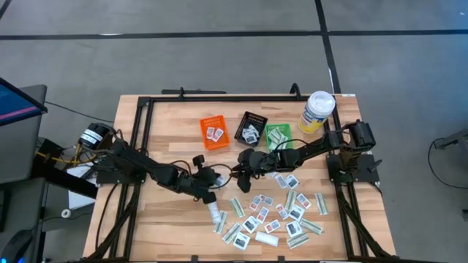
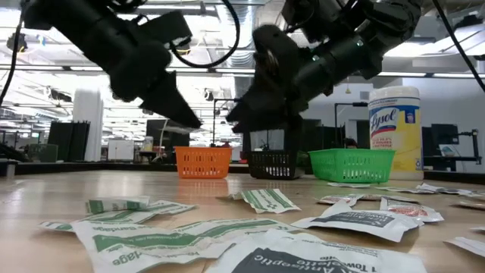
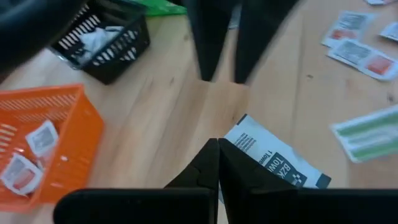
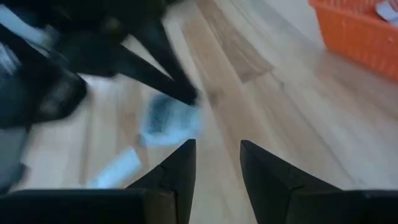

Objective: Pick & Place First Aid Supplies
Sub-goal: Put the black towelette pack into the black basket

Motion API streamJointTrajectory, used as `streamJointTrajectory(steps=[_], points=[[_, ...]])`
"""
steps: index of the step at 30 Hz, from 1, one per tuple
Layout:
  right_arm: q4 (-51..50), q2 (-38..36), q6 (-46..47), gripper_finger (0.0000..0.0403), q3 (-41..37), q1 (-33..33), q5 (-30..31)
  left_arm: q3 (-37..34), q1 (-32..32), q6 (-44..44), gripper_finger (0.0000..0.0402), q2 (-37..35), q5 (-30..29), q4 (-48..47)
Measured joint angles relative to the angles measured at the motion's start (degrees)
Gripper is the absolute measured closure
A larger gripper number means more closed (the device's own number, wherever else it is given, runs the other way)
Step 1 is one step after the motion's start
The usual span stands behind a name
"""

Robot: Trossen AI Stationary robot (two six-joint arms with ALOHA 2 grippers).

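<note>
While left gripper (image 3: 217, 163) pinches white packet with dark print (image 3: 283, 165), fingers pressed together on its edge, step in hand judged: bringing packet to right gripper for handover. Next move calls for right gripper to take hold of packet, then left to release. Left arm stretched low across table middle. Right gripper (image 4: 217, 163) hovers close by, fingers spread, empty.
</note>
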Motion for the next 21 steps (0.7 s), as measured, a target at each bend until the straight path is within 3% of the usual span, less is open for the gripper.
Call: streamJointTrajectory(steps=[8, 21], points=[[5.4, 3.2, 2.3, 0.0284, 0.1, -0.1, -0.5, 0.0, 0.3, 3.9, 0.0397, 0.1, -5.3, 3.5], [8.7, 4.5, -0.3, 0.0284, 0.2, -0.5, -3.3, 0.1, 0.2, 5.4, 0.0397, 0.1, -5.4, 4.3]])
